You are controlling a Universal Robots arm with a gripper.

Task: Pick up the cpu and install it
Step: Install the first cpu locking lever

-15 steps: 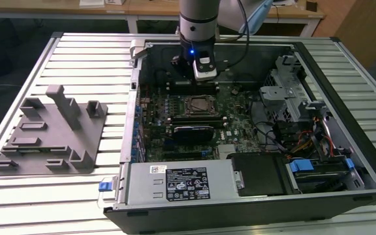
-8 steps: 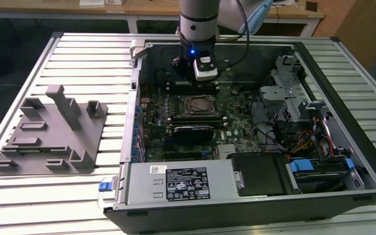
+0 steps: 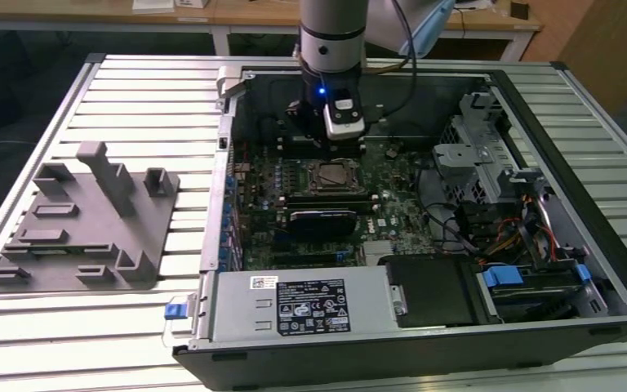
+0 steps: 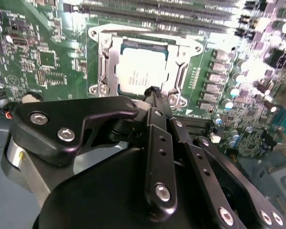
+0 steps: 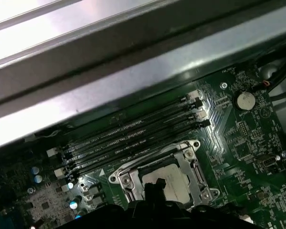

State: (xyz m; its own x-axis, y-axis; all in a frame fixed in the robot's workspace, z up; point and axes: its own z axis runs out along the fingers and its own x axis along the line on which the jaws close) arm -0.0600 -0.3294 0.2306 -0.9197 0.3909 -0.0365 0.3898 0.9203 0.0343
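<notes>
Already cpu (image 4: 142, 71) is seated in socket (image 4: 101, 71) on motherboard (image 4: 43, 52), partly hidden by gripper (image 4: 152, 93) in both wrist views. Gripper hangs just above it, nothing held; fingers are shut.

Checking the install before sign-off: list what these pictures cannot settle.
- Near edge of the cpu: covered by the claw in both wrist views.
- Whether the cpu sits fully flat in the socket: too small in the exterior view.
</notes>
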